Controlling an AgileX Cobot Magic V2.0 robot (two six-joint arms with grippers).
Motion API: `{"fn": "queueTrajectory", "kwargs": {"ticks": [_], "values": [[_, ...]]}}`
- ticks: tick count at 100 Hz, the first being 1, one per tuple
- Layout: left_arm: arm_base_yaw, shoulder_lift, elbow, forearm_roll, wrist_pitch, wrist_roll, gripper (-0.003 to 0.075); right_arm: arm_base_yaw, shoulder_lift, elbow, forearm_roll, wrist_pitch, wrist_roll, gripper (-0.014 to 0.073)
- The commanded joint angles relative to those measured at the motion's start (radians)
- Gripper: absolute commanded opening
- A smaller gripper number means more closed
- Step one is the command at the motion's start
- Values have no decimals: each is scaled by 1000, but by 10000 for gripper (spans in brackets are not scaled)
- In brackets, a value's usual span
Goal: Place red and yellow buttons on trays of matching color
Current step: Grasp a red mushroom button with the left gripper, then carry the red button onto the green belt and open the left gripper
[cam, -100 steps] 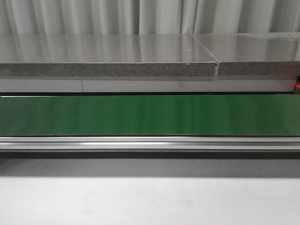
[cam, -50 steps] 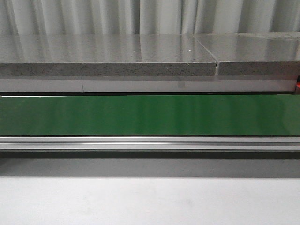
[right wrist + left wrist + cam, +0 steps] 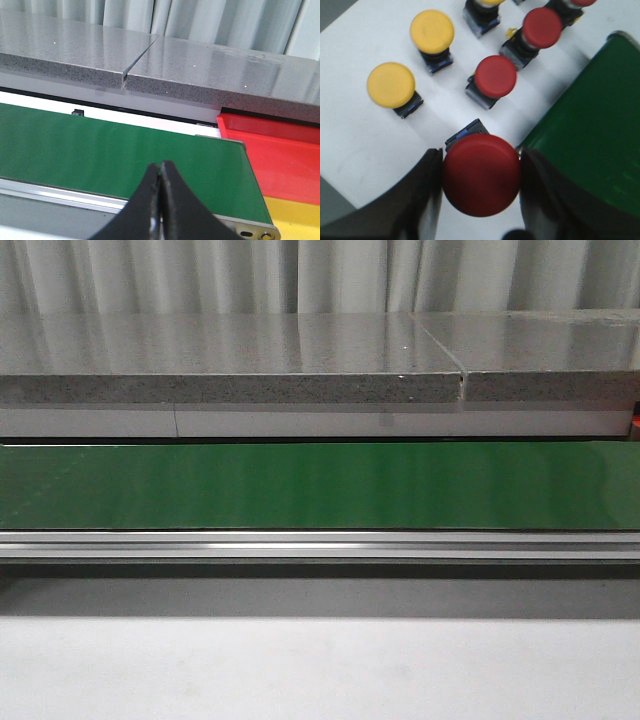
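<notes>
- Beside the green belt [image 3: 590, 145], above the white tabletop [image 3: 350, 145], my left hand [image 3: 481, 192] is clamped on a red button [image 3: 481, 175], already lifted.
- My right hand [image 3: 161, 200] waits with fingers together near the red tray [image 3: 280, 155].

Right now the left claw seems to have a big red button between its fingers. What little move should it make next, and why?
Probably move it over the green belt. The left gripper has its fingers on both sides of the red button, apparently gripping it, and other red and yellow buttons stand close by on the white surface. Already lifted, it can now go over the green belt toward the red tray.
</notes>
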State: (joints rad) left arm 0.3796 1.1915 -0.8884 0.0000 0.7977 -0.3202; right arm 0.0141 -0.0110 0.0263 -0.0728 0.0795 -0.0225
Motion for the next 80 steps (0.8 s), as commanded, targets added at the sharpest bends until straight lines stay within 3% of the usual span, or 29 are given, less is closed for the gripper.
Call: {"fn": "queueTrajectory", "kwargs": {"ticks": [1, 49, 80], "values": [[-38, -22, -92, -24, -22, 27, 28, 2, -14, -10, -10, -86, -4, -69], [-269, 249, -370, -45, 68, 99, 29, 2, -14, -10, -10, -86, -4, -69], [-288, 354, -401, -42, 100, 101, 28, 2, -14, -10, -10, -86, -4, -69]]}}
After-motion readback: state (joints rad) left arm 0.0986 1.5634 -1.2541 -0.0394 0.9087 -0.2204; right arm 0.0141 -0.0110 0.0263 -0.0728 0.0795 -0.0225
